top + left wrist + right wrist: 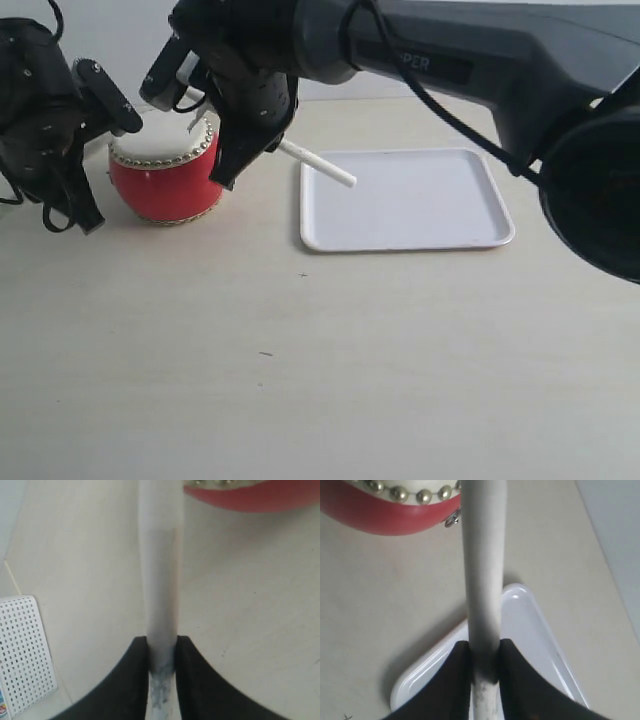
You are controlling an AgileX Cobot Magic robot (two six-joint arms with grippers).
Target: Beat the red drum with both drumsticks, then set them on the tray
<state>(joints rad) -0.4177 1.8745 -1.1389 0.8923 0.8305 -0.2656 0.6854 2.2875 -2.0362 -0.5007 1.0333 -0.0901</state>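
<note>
The two black fingers [131,680] of the left gripper [161,647] pinch the left drumstick [161,580] from either side near its smudged lower end. The pale shaft runs away from the fingers, blurred, and leaves the left wrist view before its tip shows. Only a red sliver of the drum [260,497], with a few studs, enters that view at the edge. A perforated white box [22,650] lies off to one side, cut off at the frame.

The right gripper [485,650] likewise clamps the right drumstick [484,570] between its fingers, and the tip is again out of frame. Beyond it are the drum's studded rim and a corner of the tray [530,625].

In the exterior view the drum stands on the table [300,380], just left of the tray and apart from it. The right arm reaches across and hides part of the drum's top. The right drumstick's rear end juts out over the tray's left edge. Whether either tip touches the skin cannot be told, and the left drumstick cannot be made out there.
</note>
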